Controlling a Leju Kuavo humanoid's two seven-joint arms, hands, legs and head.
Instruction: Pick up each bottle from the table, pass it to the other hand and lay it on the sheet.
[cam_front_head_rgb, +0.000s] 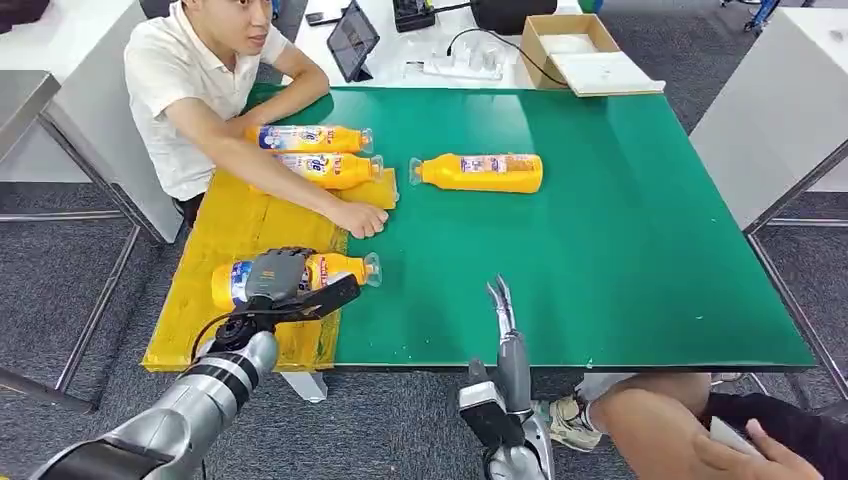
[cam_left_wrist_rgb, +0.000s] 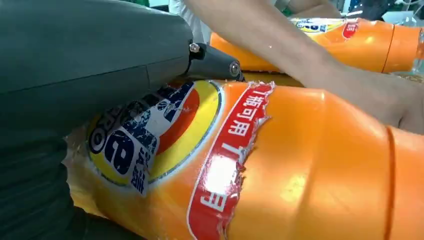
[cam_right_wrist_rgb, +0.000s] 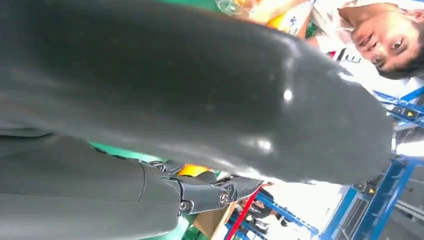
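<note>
left hand (cam_front_head_rgb: 277, 277): wrapped over label end of nearest bottle (cam_front_head_rgb: 335, 270), fingers closed round its body; left wrist view confirms contact on the label (cam_left_wrist_rgb: 165, 135).
nearest bottle: lying flat on yellow sheet (cam_front_head_rgb: 240, 225) at 7 o'clock of the green table (cam_front_head_rgb: 620, 250), cap pointing toward 3 o'clock, neck just past sheet edge.
right hand (cam_front_head_rgb: 503, 310): hanging at table's 6 o'clock edge, fingers straight and apart, holding nothing.
other bottles: two on sheet at 11 o'clock (cam_front_head_rgb: 315, 138), (cam_front_head_rgb: 335, 170); one on bare table (cam_front_head_rgb: 480, 172) near 12 o'clock, still to move.
person's forearm (cam_front_head_rgb: 270, 175): lying across sheet, fist (cam_front_head_rgb: 362, 219) just beside nearest bottle at its 12 o'clock.
risk 1: roll-off. Round body, cap end over sheet edge; sloppy release likely sends it onto green.
risk 2: collision. Lifting left hand upward or toward 12 o'clock could clip the fist or forearm.
risk 3: label snag. Torn label edge (cam_left_wrist_rgb: 240, 150) could catch a finger and drag bottle on withdrawal.
risk 4: next pick. Reach to the table bottle passes close to person's arm.
step judgement: probably placing, release not yet done.
</note>
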